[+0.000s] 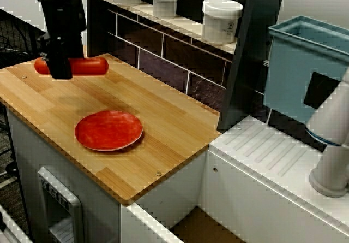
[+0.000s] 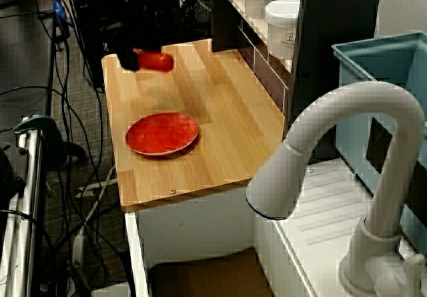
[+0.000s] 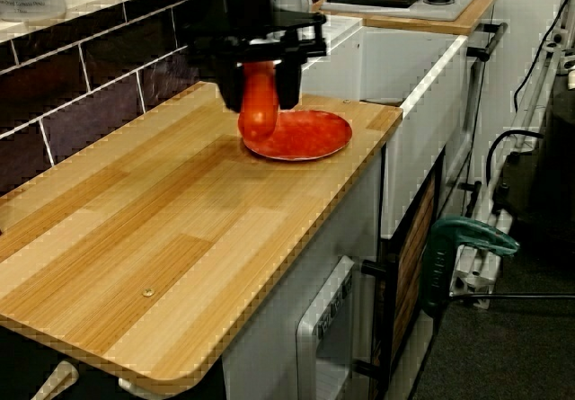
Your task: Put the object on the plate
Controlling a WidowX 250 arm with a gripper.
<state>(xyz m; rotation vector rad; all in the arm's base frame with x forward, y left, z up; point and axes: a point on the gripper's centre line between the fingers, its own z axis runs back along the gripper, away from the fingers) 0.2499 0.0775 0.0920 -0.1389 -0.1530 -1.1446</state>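
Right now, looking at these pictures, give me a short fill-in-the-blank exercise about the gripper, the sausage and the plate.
1. The gripper is shut on the ____.
2. The sausage is held ____ the wooden counter, not resting on it.
3. The red plate has ____ on it.
4. On the shelf behind the counter stand ____ white jars.

Missing words: sausage; above; nothing; three

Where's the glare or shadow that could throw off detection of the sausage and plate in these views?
View from the counter's front: sausage half hidden by the dark gripper, soft shadow below it on the counter; plate evenly lit. View past the faucet: gripper lost against dark background. View along the counter: sausage overlaps the plate, red on red.
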